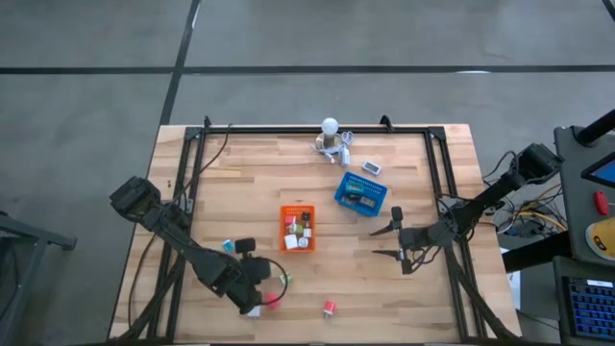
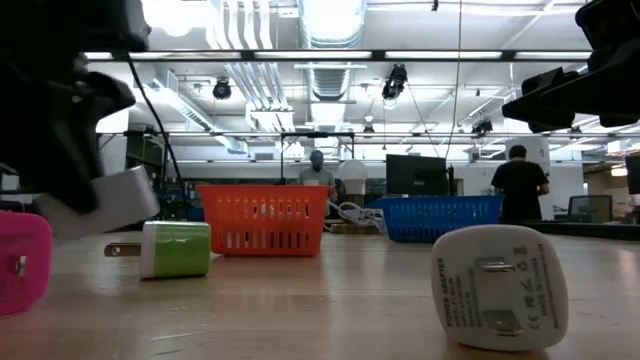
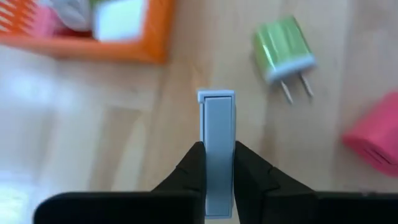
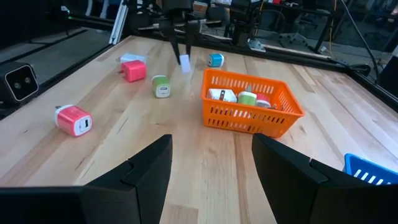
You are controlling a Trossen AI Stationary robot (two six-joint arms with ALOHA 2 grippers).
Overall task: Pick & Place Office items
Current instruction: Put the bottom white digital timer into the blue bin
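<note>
High view: the left gripper [image 1: 252, 306] is seen low over the near-left worktop [image 1: 240, 183], well short of the orange tray [image 1: 299, 229], while the right gripper [image 1: 387, 241] waits beside the blue tray [image 1: 361, 194]. Left wrist view — a white adapter [image 3: 217, 149] is pinched edge-on between the jaws, the green plug [image 3: 283, 50] and pink plug [image 3: 376, 133] lying loose nearby; the pinch is best held firm and the piece carried clear above the tray's rim before release. Right wrist view: the right jaws are spread, nothing between them.

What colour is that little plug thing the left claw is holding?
White, or a very pale grey. The charger block is pinched in the left gripper; the left wrist view shows it best.
</note>
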